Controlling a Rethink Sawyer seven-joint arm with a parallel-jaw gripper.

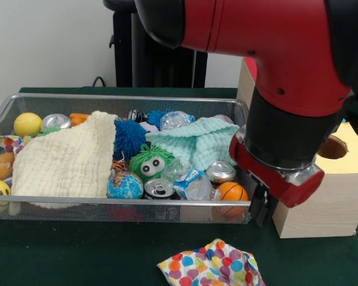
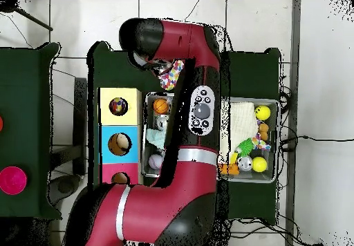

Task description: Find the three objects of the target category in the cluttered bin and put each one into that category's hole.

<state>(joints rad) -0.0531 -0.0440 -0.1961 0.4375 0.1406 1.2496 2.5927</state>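
Observation:
A wire bin [image 1: 125, 97] holds mixed clutter: a cream cloth [image 1: 68, 158], a mint cloth [image 1: 197, 143], a blue fuzzy ball [image 1: 129, 137], a green fuzzy toy with eyes [image 1: 150, 164], a globe ball [image 1: 125, 186], an orange ball [image 1: 232, 192], three cans [image 1: 160, 189] [image 1: 220, 171] [image 1: 55, 121] and a crushed plastic bottle [image 1: 191, 179]. My gripper [image 1: 261, 207] hangs over the table in front of the bin's right end, near a wooden box [image 1: 328, 196] with a round hole [image 1: 332, 147]. Nothing shows in it. From overhead the gripper shows at the end of the arm.
A polka-dot cloth [image 1: 210, 268] lies on the green table in front of the bin. Overhead, three boxes with holes stand in a row beside the bin: yellow [image 2: 119, 95], blue [image 2: 119, 131], pink [image 2: 110, 168]. Yellow balls [image 1: 27, 124] sit at the bin's left end.

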